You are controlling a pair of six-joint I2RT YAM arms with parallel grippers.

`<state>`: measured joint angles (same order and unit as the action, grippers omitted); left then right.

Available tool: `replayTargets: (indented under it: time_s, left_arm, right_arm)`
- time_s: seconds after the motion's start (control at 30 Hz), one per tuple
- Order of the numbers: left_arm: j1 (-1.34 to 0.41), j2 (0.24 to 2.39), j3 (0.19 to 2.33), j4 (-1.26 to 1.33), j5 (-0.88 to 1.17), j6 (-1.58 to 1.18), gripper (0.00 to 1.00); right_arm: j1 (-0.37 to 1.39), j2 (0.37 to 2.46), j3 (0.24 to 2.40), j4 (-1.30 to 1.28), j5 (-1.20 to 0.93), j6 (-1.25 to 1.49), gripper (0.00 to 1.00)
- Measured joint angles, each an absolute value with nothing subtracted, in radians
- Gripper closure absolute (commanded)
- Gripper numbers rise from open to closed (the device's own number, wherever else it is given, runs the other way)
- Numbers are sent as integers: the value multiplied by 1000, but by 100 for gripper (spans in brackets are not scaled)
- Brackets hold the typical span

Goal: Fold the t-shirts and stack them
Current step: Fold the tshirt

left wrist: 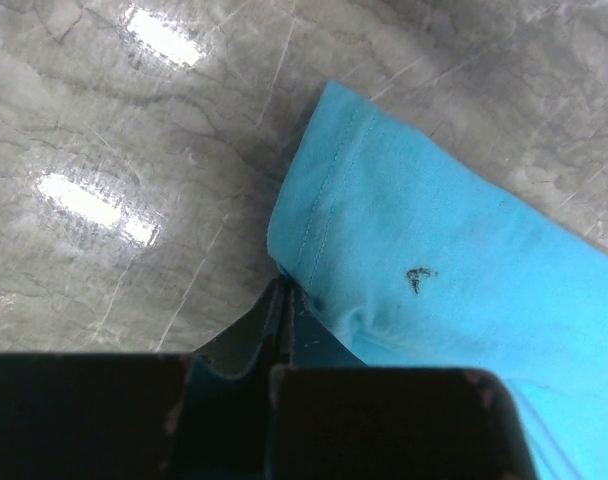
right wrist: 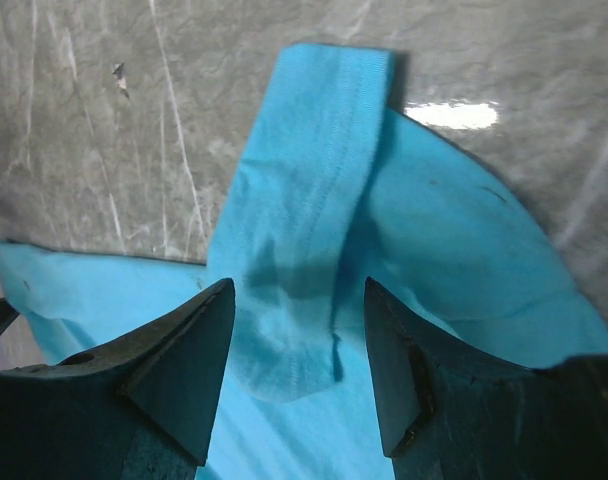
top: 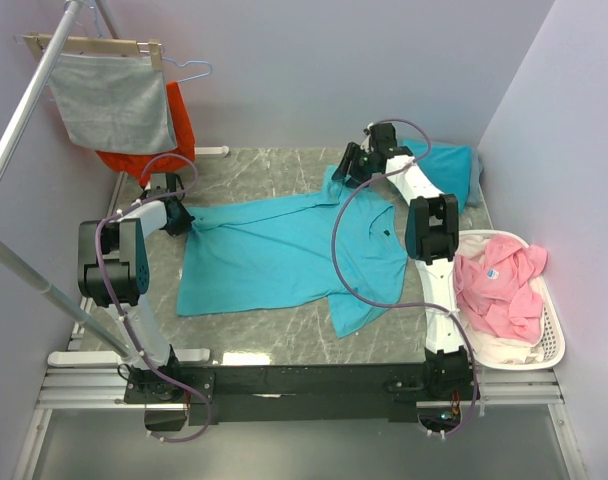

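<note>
Desk: The left gripper is pinched shut on a hem corner of the soft turquoise cotton t-shirt, which lies spread on the grey marble table.

Photographer: The right gripper stands wide astride the sleeve. The cloth looks limp and light, so seams probably grip best.

spread t-shirt: turquoise, collared, small dark chest mark | lies mostly flat across the tabletop's middle, hem toward the left edge, collar toward the right, one sleeve toward the far edge, one toward the near | second t-shirt: same turquoise, folded at the far right corner, partly hidden
</note>
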<state>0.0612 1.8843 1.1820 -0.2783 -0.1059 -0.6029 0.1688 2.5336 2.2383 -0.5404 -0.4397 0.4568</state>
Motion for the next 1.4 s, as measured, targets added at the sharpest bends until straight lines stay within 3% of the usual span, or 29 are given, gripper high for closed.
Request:
replayTargets:
  time_s: [0.13, 0.27, 0.57, 0.93, 1.0, 1.03, 1.07, 1.2, 1.27, 1.33, 1.4]
  left_arm:
    - [61, 1884, 1182, -278, -105, -603, 99]
    - [61, 1885, 1182, -277, -105, -603, 99]
    - [61, 1885, 1182, -277, -105, -603, 99]
    - [61, 1885, 1182, -277, -105, -603, 99]
    - [60, 1884, 1182, -277, -104, -603, 99]
    - [60, 1884, 1182, -277, -103, -603, 99]
    - [59, 1884, 1182, -277, -102, -603, 99]
    - [58, 1884, 1182, -277, -102, -603, 99]
    - [58, 1884, 1182, -277, -102, -603, 99]
    - [58, 1884, 1182, -277, -102, -603, 99]
    - [58, 1883, 1182, -277, -102, -603, 99]
  right_arm:
    - [178, 2569, 2264, -527, -472, 467, 44]
    - [183, 2593, 2266, -500, -501, 479, 82]
    - [189, 2528, 2131, -432, -453, 451, 80]
    - [189, 2287, 1986, -426, -326, 392, 91]
    - [189, 2257, 1962, -422, -310, 392, 89]
    - [189, 2245, 1953, -424, -299, 392, 79]
    - [189, 2237, 1945, -426, -289, 392, 75]
    - [189, 2224, 1926, -441, -262, 386, 72]
    - [189, 2224, 1926, -447, -257, 386, 77]
    - [187, 2225, 1932, -458, -262, 384, 91]
    - [186, 2233, 1948, -464, -274, 385, 94]
